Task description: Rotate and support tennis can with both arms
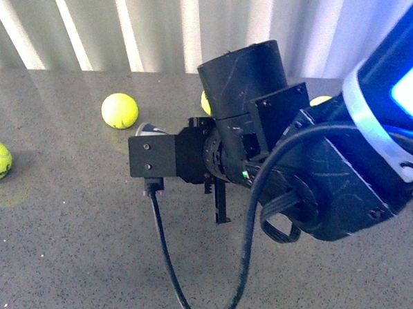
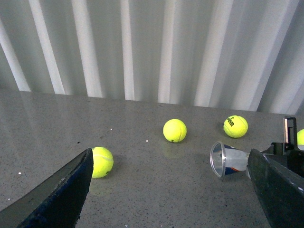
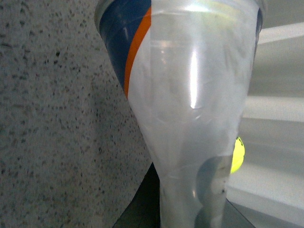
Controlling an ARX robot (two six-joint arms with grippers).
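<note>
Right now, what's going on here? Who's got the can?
The right gripper is clamped on the clear tennis can. The can's wall looks pinched in at the grip. Its open mouth faces the left gripper, which is open, apart from the can and holding nothing. Loose tennis balls sit on the grey table. Only one arm is on the can, so two-arm support hasn't happened yet.

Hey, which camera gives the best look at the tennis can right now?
Right wrist view: the tennis can fills the frame, clear wall and navy-orange label close up. Left wrist shows its open mouth and part of its side; front shows a sliver of rim behind the right arm.
</note>
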